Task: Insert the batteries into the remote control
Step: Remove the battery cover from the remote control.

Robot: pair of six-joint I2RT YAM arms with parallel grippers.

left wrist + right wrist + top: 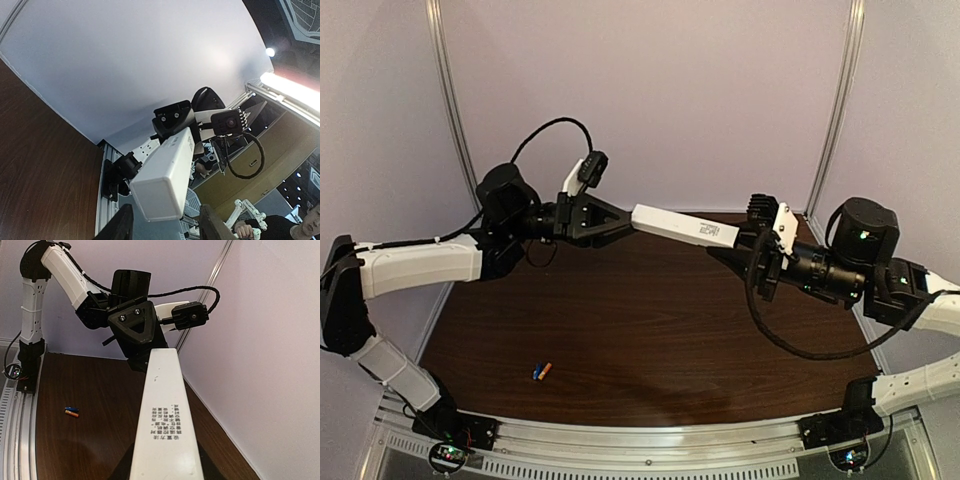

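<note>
The white remote control (684, 228) hangs in the air above the back of the table, with printed text on its upper face (165, 425). My right gripper (745, 242) is shut on its right end, the jaws showing as dark shapes on both sides of it in the right wrist view (166, 462). My left gripper (620, 222) is open, its fingers standing apart on either side of the remote's left end (162, 187) without touching it. The blue and orange batteries (541, 371) lie side by side on the table near the front left, also seen in the right wrist view (71, 411).
The dark wooden table (670, 320) has a metal rail (650, 440) along its front edge. Pale walls with vertical metal strips close in the back and sides. Black cables hang from both arms.
</note>
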